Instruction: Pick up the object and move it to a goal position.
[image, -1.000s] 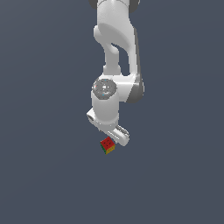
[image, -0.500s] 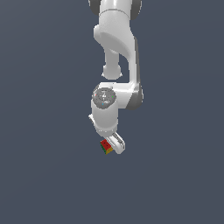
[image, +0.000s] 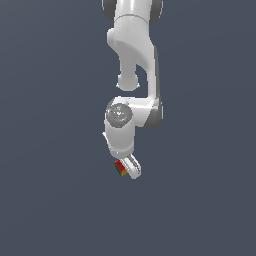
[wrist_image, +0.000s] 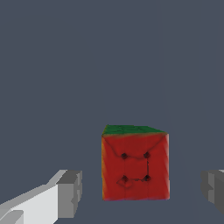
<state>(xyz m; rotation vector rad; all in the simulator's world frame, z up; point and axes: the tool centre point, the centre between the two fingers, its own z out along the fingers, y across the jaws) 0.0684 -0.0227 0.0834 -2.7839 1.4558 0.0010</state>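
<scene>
Wrist view gave me the clearest read: the cube (wrist_image: 135, 162) sat between the two grey fingertips (wrist_image: 70, 194), its red face toward the camera and a strip of green on the adjoining face. I saw bare floor on both sides of it, so the pincer was spread wide, not touching the cube at either pad. The cube looked a little nearer one finger than the other, though it was inside the span.

Exterior view showed the change. Over the last second my arm (image: 134, 55) had lowered steadily: the wrist housing sat clearly farther down than it did a second back, and the gripper (image: 126, 170) had dropped over the cube (image: 120, 168), which itself had not shifted on the grey floor (image: 50, 200). From that camera the cube peeked out on the exterior view's left of the one finger (image: 132, 167) I could make out; the other was hidden, so that angle alone would not have told me the jaw spacing.

My judgement was that the descent was not yet finished and lowering further around the cube was the step due, with closing, lifting and carrying all undone. I could see no goal marker in either picture.

No containers were in view in either camera.
</scene>
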